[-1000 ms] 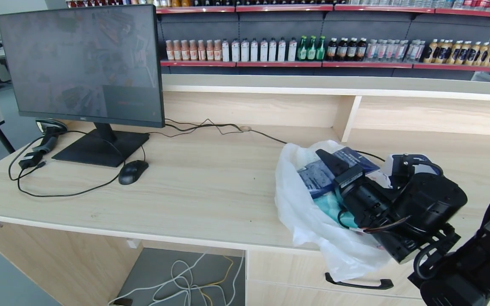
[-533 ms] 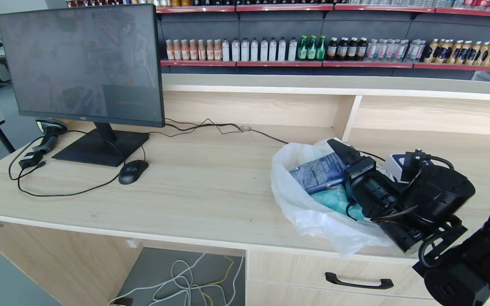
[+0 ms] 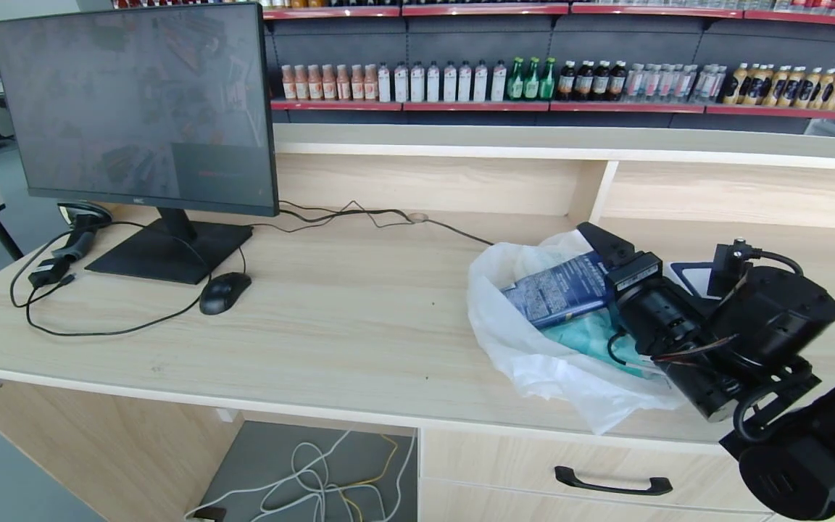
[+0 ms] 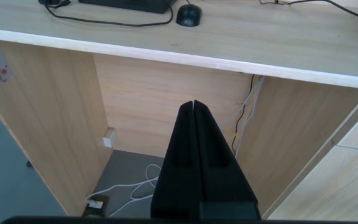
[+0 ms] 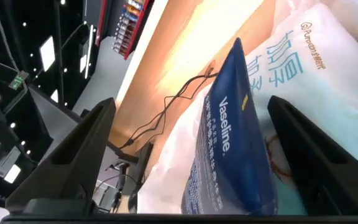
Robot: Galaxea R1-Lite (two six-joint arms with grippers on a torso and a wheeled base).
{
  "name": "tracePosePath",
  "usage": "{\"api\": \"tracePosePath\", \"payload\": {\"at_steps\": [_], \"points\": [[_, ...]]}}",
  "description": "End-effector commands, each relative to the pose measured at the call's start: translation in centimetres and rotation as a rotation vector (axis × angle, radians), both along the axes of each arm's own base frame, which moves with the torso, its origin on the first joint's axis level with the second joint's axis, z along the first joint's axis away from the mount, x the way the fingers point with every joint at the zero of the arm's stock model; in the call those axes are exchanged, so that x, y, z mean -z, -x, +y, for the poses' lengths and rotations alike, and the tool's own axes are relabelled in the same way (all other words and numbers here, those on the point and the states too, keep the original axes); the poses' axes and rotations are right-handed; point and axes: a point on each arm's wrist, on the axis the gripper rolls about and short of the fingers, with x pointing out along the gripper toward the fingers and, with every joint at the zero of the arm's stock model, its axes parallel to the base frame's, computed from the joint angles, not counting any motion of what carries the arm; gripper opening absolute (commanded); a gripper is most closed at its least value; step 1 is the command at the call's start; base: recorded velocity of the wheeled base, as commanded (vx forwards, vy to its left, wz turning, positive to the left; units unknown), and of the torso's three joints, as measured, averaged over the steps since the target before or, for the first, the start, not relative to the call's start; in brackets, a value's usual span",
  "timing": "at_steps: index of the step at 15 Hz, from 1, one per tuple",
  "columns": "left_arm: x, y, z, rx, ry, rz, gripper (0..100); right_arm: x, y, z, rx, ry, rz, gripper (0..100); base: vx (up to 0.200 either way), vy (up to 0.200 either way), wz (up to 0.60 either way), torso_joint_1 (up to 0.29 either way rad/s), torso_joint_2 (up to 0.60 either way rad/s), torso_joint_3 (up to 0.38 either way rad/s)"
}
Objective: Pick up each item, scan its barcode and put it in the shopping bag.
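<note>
1. My right gripper (image 3: pixel 601 241) sits in the right half of the head frame, at the far edge of the shopping bag's (image 3: pixel 533 355) mouth.
2. In the right wrist view that gripper (image 5: pixel 191 102) is released, its fingers (image 5: pixel 79 155) spread wide. The blue packet (image 5: pixel 229 149) lies between them, and neither finger grips it.
3. The shopping bag is white plastic and lies slumped on the counter (image 3: pixel 359 319), right of centre. Its near side hangs slightly past the counter's front edge.
4. In the bag, the blue packet (image 3: pixel 559 290) rests on top of a teal packet (image 3: pixel 584 341). The teal one is partly hidden by my arm.
5. In the left wrist view my left gripper (image 4: pixel 194 107) is clenched on nothing, its fingers pressed flat together. It is down in front of the counter, below the countertop's edge.
6. At the left of the head frame a monitor (image 3: pixel 135 109) stands on the counter. A mouse (image 3: pixel 224 292) lies just beside its base, and a scanner (image 3: pixel 78 235) lies further left among loose cables.
7. Shelves of bottles (image 3: pixel 533 80) run across the top of the head frame.
</note>
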Motion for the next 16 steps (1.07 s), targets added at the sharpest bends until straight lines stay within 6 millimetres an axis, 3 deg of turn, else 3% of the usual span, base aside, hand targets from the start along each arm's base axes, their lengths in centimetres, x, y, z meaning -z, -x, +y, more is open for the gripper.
{"api": "tracePosePath", "payload": {"at_steps": [1,9,16], "points": [[0.0,0.0,0.0,0.000,0.000,0.000,0,-1.1,0.4,-0.1,-0.002,0.000,-0.048,100,0.000,0.000,0.00,0.000,0.00,0.000],[0.0,0.0,0.0,0.000,0.002,0.003,0,-2.8,-0.4,-2.0,0.117,0.172,-0.150,100,0.000,0.000,0.00,0.000,0.00,0.000],[0.0,0.0,0.0,0.000,0.005,0.006,0,-7.0,2.5,-2.8,0.166,0.395,-0.352,100,0.000,0.000,0.00,0.000,0.00,0.000]]}}
